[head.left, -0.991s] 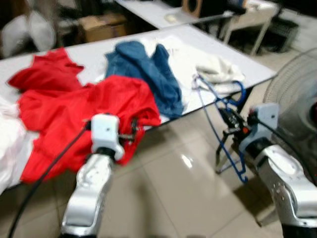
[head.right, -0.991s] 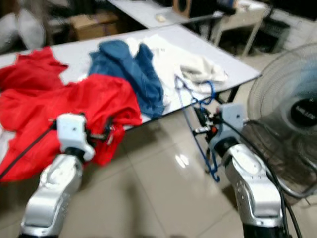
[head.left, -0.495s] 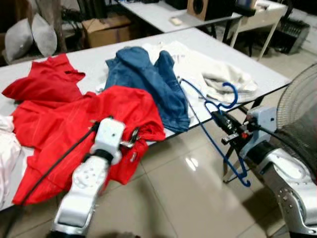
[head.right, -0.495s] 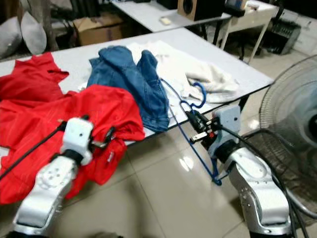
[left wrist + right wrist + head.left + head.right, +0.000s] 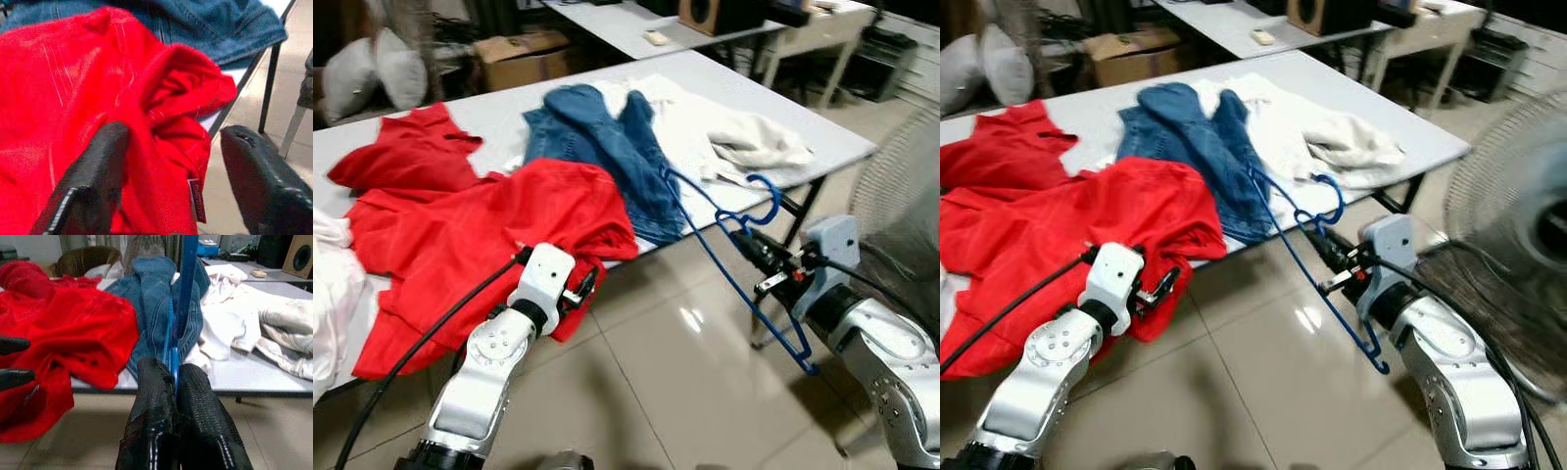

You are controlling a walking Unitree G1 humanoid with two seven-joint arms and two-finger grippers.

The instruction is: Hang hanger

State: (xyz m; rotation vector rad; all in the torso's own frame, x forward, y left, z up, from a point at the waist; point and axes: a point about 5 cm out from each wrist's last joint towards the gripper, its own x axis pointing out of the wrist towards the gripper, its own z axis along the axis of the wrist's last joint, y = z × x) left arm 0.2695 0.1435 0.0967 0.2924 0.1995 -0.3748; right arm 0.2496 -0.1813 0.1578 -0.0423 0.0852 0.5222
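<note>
— What has the right gripper (image 5: 751, 245) got?

— Its two black fingers (image 5: 155, 382) are pressed together on the thin blue wire hanger (image 5: 734, 274), pinching it just under the hook. The hanger is in the air beside the near edge of the grey rectangular table (image 5: 822, 132), its hook curling up by the table's corner and its lower end hanging over the glossy tiled floor (image 5: 675, 392).

— And the left gripper (image 5: 584, 287)?

— Its jaws stand wide apart, with the hanging edge of the crumpled red shirt (image 5: 480, 235) between the two fingers (image 5: 98, 166). Whether either finger touches the cloth, I cannot tell.

— What lies beyond them?

— On the table, the red shirt spreads over the robot's left part and droops over the near edge. Next to it lies a blue denim garment (image 5: 602, 147), then a rumpled white cloth (image 5: 744, 142) toward the right end. A round wire-guarded fan (image 5: 1518, 245) stands on the floor at the far right.
</note>
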